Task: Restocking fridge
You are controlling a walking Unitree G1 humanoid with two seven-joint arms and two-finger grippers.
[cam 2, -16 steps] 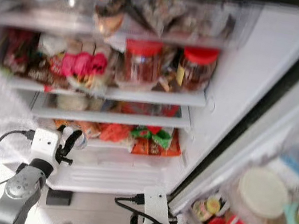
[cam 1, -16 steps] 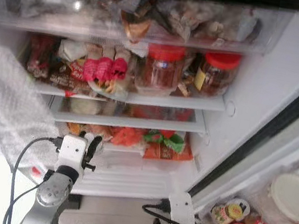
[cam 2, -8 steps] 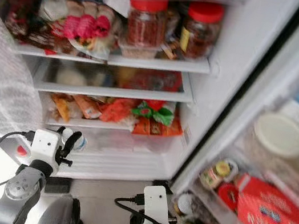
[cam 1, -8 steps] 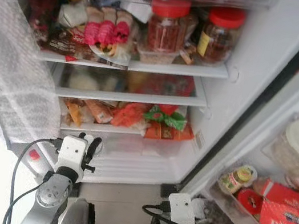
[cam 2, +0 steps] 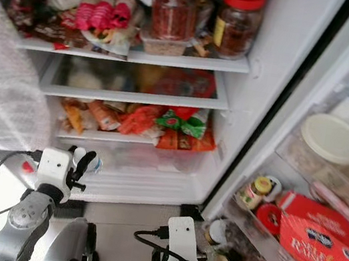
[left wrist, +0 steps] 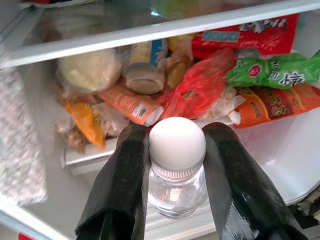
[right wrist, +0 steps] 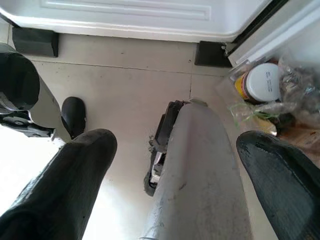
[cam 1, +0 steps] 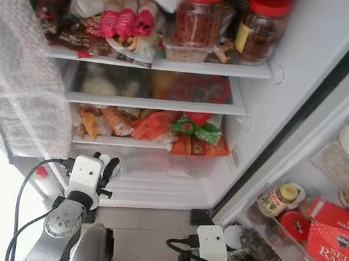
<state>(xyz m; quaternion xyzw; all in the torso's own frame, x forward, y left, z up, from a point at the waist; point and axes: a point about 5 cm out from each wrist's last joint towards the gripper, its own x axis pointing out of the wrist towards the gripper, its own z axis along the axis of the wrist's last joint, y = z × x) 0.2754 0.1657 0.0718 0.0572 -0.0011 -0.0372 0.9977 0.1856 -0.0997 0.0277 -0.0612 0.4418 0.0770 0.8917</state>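
Gripping a clear bottle [left wrist: 177, 170] by its white cap, the left end effector [left wrist: 176, 150] hangs before the fridge's [cam 1: 293, 70] bottom compartment. Head views show that bottle only as a small glint beside the black fingers [cam 1: 108, 171]; the left wrist view shows both fingers pressed against its cap, with snack packets [left wrist: 200, 85] on the shelf beyond. Right end effector [right wrist: 175, 150] hangs low over the floor [right wrist: 125, 85], fingers spread wide apart, nothing between them.
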